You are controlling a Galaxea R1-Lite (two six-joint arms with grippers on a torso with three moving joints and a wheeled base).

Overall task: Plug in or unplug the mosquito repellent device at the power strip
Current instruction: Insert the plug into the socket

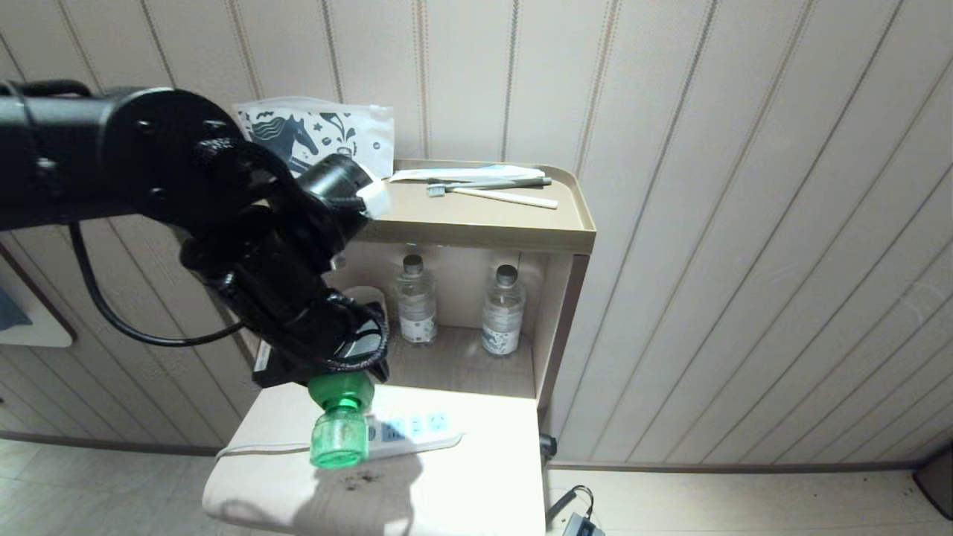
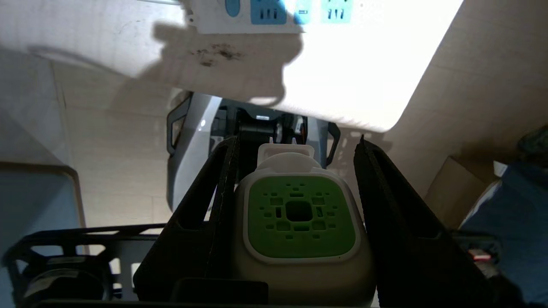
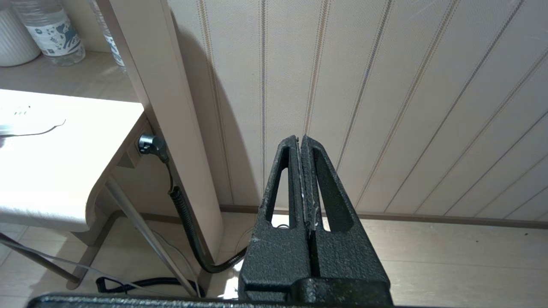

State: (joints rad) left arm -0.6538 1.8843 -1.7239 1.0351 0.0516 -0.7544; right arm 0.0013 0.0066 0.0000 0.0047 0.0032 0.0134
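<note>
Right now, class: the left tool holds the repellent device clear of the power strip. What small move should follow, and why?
Probably bring the left tool toward the power strip, lining the prongs up with a blue socket: the mosquito repellent device sits unplugged between its fingers.

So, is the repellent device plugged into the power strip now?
No, it is out. The left claw holds the device above the power strip, and its bare prongs show in the left wrist view.
</note>
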